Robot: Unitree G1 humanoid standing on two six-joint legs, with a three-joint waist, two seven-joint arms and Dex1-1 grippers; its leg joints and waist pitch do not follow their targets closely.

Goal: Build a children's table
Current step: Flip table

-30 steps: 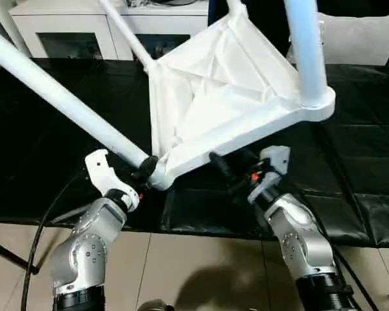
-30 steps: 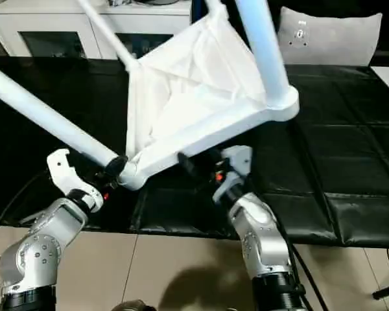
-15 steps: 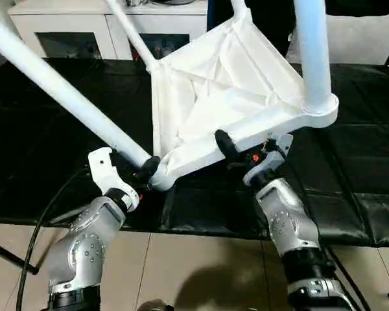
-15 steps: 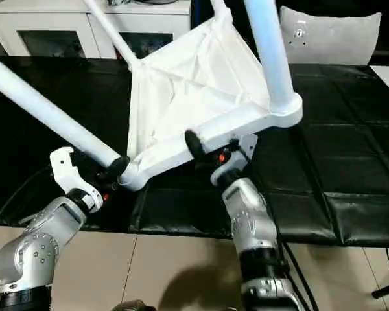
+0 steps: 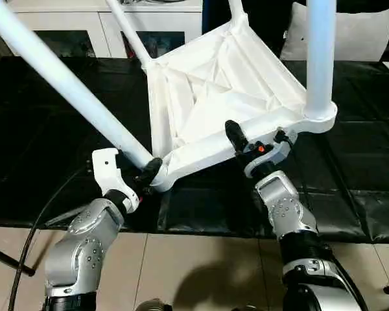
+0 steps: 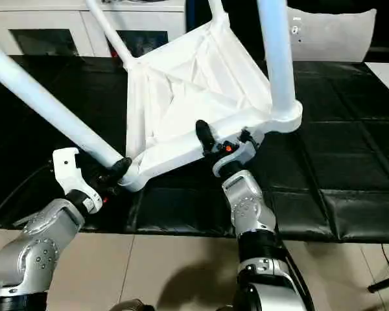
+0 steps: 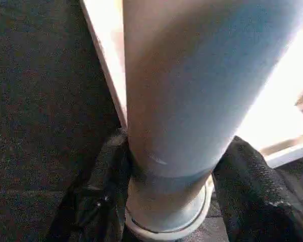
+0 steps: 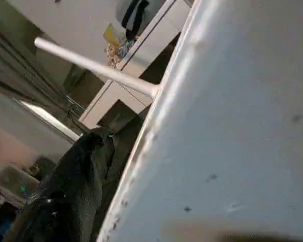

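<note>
The children's table (image 5: 214, 91) stands tilted on the black surface, ribbed underside facing me, with white legs in its corner sockets. One leg (image 5: 65, 78) slants up to the left, another (image 5: 319, 58) rises at the right, and a thin one (image 5: 126, 29) shows at the back. My left gripper (image 5: 149, 173) is shut on the base of the left leg at the near corner socket; its black fingers (image 7: 103, 171) press both sides of the leg. My right gripper (image 5: 256, 137) straddles the near rim, open, with one finger (image 5: 233, 135) lying over the rim.
The black-covered work surface (image 5: 363, 162) stretches under and around the table. A white cabinet with glass doors (image 5: 117, 32) stands behind it, and a white cushion (image 5: 369, 35) sits at the back right. A black cable (image 5: 39, 220) hangs at the near left, above the tiled floor.
My right gripper has moved forward to straddle the near rim, its fingers drawing a little closer. The left gripper has kept its hold on the leg.
</note>
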